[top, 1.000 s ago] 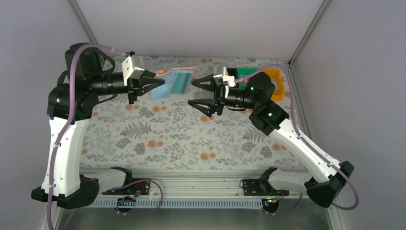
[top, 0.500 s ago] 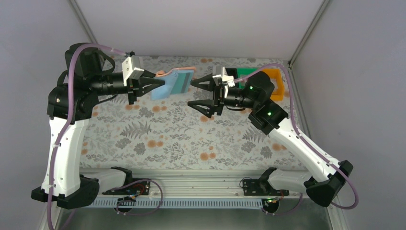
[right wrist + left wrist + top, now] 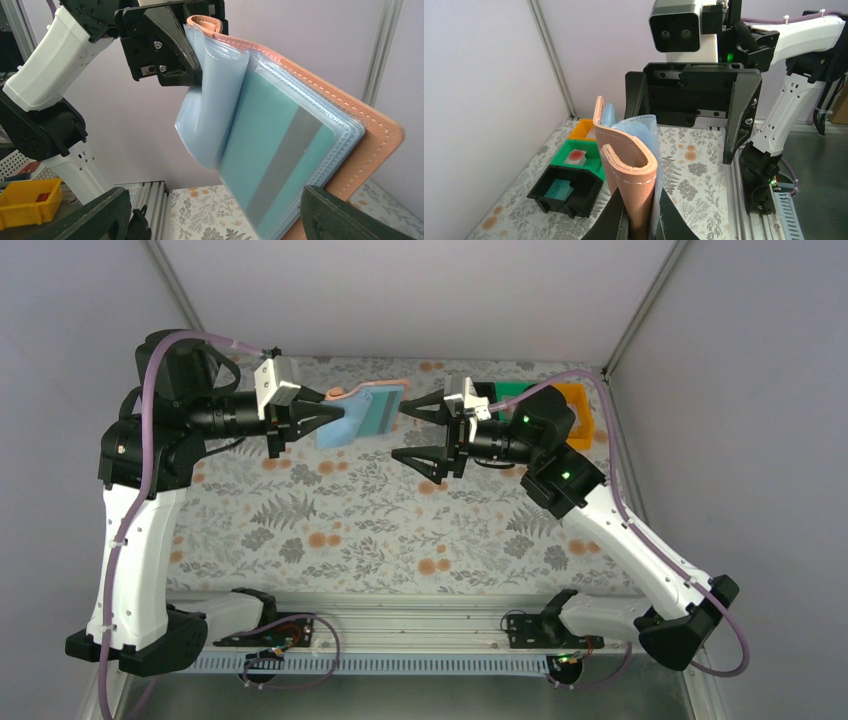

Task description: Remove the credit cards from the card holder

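Above the table (image 3: 350, 530), the left tool (image 3: 338, 412) pinches the card holder (image 3: 370, 412).

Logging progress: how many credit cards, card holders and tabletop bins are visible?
Credit cards: 3 (teal card in the card holder, second teal card in the black bin, red-marked white card in the green bin)
Card holder: 1
Bins: 3, counting the orange bin
Total: 7

The card holder (image 3: 372, 145) looks like matt stitched leather outside; its sleeves (image 3: 210, 110) are glossy translucent plastic, the teal card (image 3: 260, 145) smooth.
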`<state>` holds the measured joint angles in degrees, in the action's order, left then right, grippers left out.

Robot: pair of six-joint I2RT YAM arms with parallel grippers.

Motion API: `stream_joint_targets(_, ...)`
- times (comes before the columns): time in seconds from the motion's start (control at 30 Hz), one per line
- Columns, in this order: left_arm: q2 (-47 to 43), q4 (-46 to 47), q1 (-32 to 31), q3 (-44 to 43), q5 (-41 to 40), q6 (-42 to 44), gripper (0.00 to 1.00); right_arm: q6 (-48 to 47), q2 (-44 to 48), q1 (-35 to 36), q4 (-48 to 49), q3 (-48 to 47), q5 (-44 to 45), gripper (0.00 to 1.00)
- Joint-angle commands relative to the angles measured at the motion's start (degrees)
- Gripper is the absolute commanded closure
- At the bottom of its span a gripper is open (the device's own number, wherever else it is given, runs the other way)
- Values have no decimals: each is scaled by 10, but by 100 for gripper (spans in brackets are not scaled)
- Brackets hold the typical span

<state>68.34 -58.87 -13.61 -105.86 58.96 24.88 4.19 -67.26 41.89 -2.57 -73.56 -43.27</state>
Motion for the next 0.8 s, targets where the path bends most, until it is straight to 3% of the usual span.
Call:
stream_joint_targets(0.0, -8, 1, 4, -9, 18, 6, 98, -12, 2, 3, -10, -22, -2, 14)
stream_joint_targets(0.23, -9, -1, 5, -9, 19, 9, 98, -24, 5, 1, -28, -24, 22, 13)
stream_joint_targets(0.77, -3, 22, 5, 19, 13, -15, 98, -7, -5, 1, -20, -39, -47, 17)
